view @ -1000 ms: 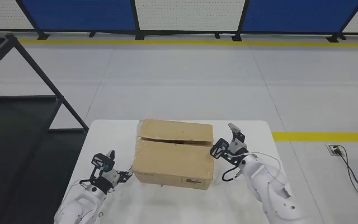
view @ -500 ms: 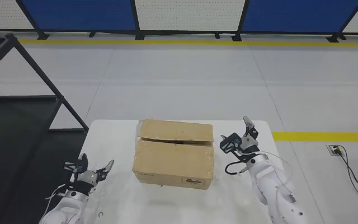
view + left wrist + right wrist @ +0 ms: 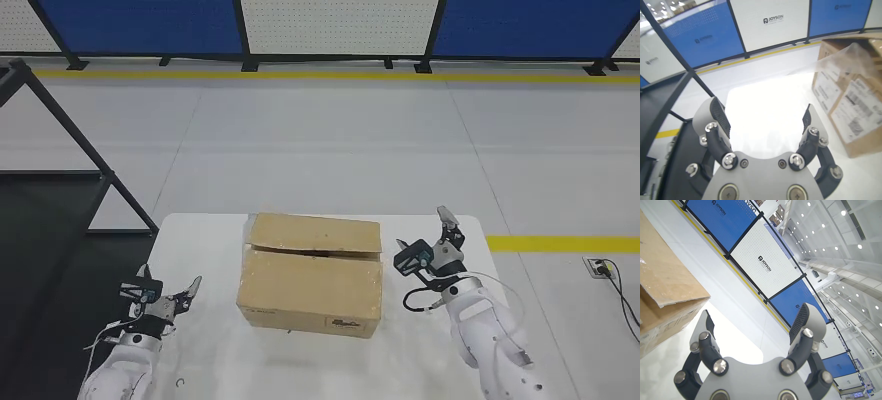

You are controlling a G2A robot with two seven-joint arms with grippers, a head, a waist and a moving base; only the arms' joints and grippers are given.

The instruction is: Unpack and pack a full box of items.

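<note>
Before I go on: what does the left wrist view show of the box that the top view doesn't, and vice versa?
Left wrist view: printed labels on the side of the box, and a loose strip of clear tape sticking out from its top edge. Top view: the top flaps folded down, and the right gripper open beside the box's other side, not touching. Both: the box on the white table, the left gripper open, clear of it.
</note>
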